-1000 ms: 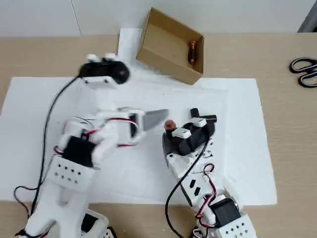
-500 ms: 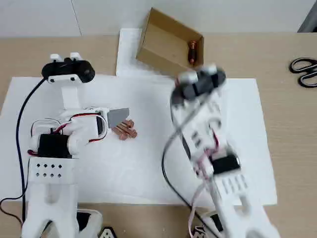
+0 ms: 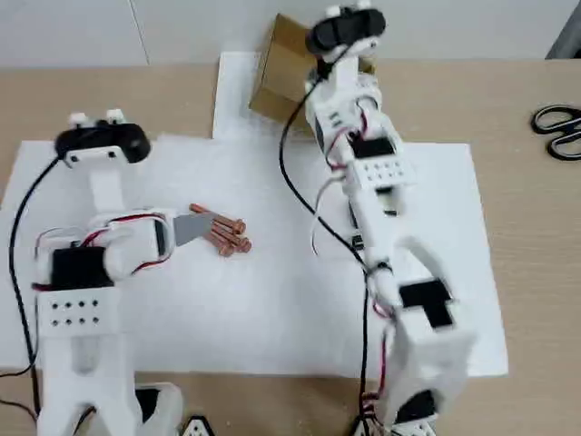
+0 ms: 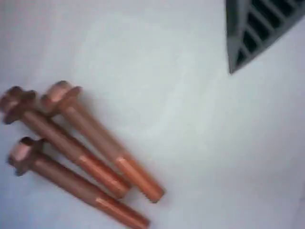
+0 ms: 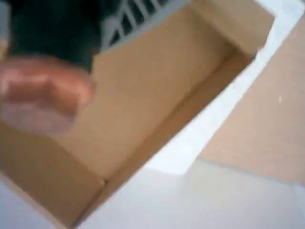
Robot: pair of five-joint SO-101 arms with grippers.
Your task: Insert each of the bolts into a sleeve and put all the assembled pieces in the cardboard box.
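Over the cardboard box (image 3: pixel 275 80) at the back of the table, right gripper (image 3: pixel 341 34) hangs, clamped on a blurred copper piece (image 5: pixel 43 93) above the box floor. Three loose bolts (image 3: pixel 227 236) lie side by side, touching, on the white sheet (image 3: pixel 272 309), just beside left gripper (image 3: pixel 189 227). Can't tell if that one is wide or narrow.
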